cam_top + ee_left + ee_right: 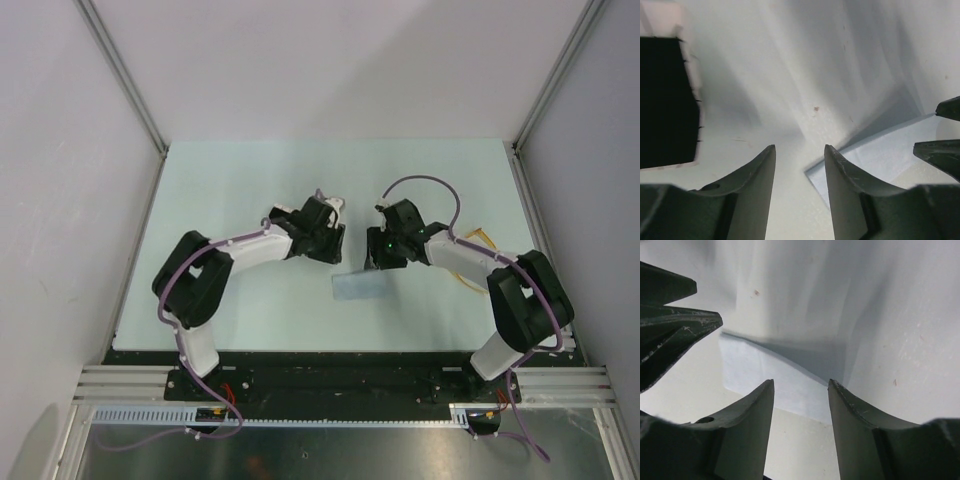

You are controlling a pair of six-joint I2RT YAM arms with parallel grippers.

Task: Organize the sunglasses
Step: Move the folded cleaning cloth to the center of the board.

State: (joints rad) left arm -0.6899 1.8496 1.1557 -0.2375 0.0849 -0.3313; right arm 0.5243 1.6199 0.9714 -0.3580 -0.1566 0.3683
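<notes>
Dark fingers [752, 195] of the left gripper [799, 187] fill the bottom of its wrist view, standing apart with bare table [230, 190] and a bit of cloth showing in the gap. A corner of the blue-grey cloth [880, 155] lies just beside the right-hand finger without being pinched. On the side away from the cloth, a black block with a ragged pale border [665, 100] sits at the edge of that view, and I cannot tell what it is. The right gripper [801, 427] also has its fingers apart and holds nothing. The cloth lies flat on the table beyond its gap, its far edge casting a shadow. From above, the two grippers face each other over the cloth's far edge, tips close together but not touching. The sunglasses [488, 236] lie on the table well to the right of the cloth. Only thin yellow-orange curves of the frame show, because the right arm [520, 290] crosses over them and hides the lenses. A purple cable [425, 181] loops above the right wrist.
</notes>
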